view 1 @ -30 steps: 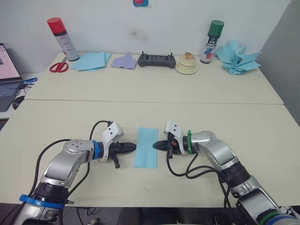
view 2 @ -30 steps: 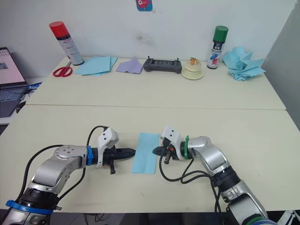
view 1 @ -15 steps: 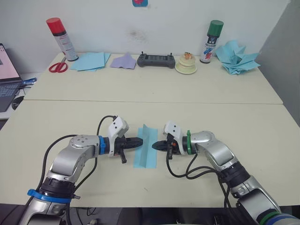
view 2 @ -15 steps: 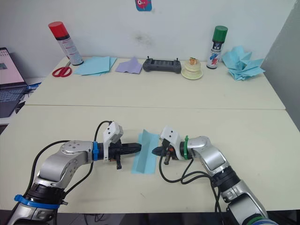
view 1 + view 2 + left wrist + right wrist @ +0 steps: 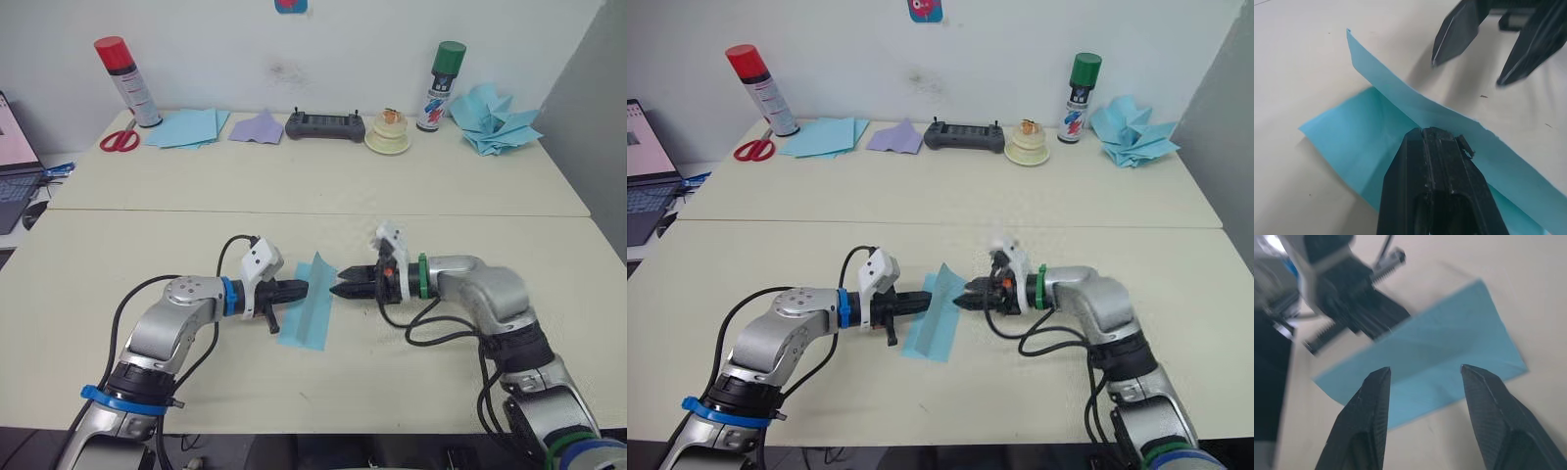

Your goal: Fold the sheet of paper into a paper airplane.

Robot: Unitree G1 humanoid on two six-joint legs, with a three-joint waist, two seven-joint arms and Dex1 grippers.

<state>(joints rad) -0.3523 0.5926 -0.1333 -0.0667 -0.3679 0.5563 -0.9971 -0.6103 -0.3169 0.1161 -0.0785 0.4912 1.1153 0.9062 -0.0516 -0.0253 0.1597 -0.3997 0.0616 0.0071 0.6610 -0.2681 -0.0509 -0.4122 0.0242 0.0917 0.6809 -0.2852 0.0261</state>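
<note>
on the pale table (image 5: pixel 147 245), the closed left gripper (image 5: pixel 302 288) props the sheet of paper (image 5: pixel 312 304) upright so the spread-fingered right gripper (image 5: pixel 338 291) can likely pinch it.

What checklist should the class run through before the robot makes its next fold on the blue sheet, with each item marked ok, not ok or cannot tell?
1. Left hand shut on the sheet of paper: ok, its fingers are closed at the lifted edge.
2. Right hand open and ready: ok, fingers spread, facing the raised flap.
3. Right hand free of the paper: ok, a gap shows in the left wrist view.
4. One flap raised, the other flat on the table: ok.
5. Edges aligned for a straight crease: cannot tell.
6. Spare pile of blue sheets and scissors far from the fold: ok.
</note>
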